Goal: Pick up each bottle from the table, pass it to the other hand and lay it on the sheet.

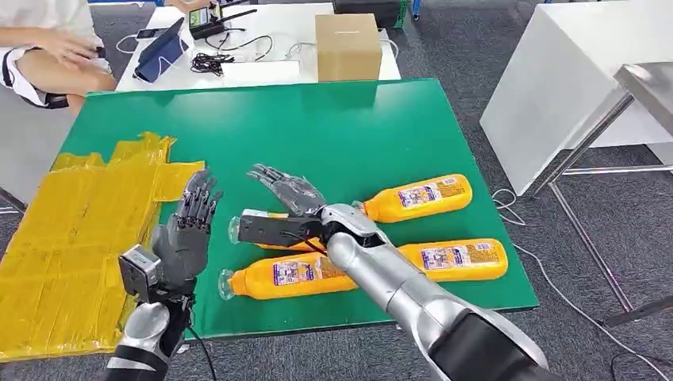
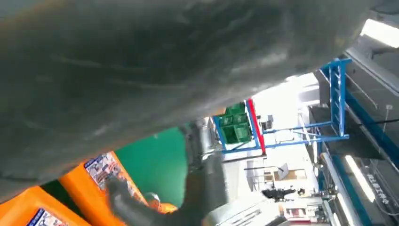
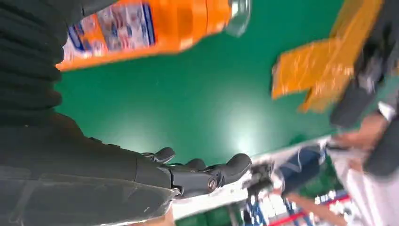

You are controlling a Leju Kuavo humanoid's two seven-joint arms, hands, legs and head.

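Four orange bottles are lying on the green desk [image 1: 333, 135] in the lower centre of the head view: the nearest bottle [image 1: 290, 275], a right bottle [image 1: 460, 259], an upper bottle [image 1: 419, 197], and one partly hidden bottle [image 1: 274, 243] under the right wrist. The right hand [image 1: 286, 189] is being held above them with fingers [image 1: 266, 175] spread wide, nothing gripped. The left hand [image 1: 186, 230] is being raised at lower left beside the yellow sheet [image 1: 71, 238], fingers apart and empty.

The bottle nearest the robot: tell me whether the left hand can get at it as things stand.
Probably yes. The left hand, fingers spread and empty, hovers beside the cap end of that bottle, with only bare green table between them.
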